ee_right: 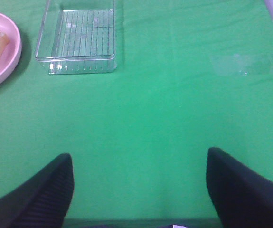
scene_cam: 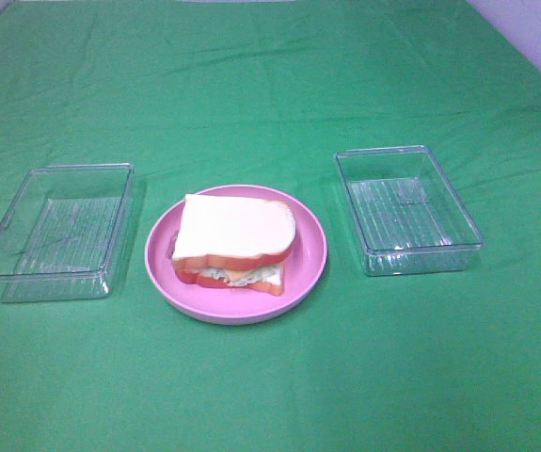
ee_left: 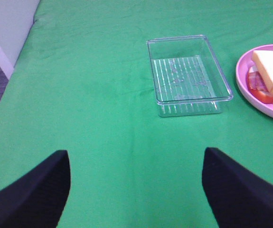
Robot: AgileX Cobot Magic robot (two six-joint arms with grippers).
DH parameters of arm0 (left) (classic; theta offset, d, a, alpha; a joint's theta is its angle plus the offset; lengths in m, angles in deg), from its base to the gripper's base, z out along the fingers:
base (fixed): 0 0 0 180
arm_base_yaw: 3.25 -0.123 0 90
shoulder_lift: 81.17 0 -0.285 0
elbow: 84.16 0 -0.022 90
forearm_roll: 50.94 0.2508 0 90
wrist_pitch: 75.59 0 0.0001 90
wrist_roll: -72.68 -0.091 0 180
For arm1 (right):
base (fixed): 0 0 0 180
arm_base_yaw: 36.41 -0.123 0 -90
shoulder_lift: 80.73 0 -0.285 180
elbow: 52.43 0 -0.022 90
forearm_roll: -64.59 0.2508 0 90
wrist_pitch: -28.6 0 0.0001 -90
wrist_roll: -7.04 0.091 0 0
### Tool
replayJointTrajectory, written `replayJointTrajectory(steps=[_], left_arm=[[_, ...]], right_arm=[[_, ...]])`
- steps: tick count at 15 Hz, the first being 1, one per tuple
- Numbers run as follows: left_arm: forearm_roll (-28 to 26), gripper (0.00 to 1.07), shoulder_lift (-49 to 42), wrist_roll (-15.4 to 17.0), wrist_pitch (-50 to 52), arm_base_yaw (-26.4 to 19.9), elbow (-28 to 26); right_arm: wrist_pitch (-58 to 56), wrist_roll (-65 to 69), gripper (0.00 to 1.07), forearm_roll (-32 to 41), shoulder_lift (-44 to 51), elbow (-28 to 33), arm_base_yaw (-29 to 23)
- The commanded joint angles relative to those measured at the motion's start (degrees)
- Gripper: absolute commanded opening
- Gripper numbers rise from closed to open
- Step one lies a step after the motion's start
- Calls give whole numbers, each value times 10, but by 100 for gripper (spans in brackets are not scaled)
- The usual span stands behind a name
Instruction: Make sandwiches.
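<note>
Sandwich [scene_cam: 233, 243] sitting finished on plate [scene_cam: 310, 273] at frame center; both claws [ee_left: 136, 190] [ee_right: 138, 190] hanging released, clear of surface [scene_cam: 270, 386].

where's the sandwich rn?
In the exterior high view the sandwich sits on the pink plate at the table's centre, between the left tray and right tray, clear of both grippers.
</note>
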Motion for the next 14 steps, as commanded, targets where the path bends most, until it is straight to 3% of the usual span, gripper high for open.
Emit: replayJointTrajectory(steps=[1, 14], left_arm=[[2, 74, -11, 1, 7, -30, 1], [4, 74, -11, 1, 7, -42, 1]], right_arm=[[6, -6, 73, 4, 66, 1, 8], [7, -5, 73, 6, 92, 1, 8]])
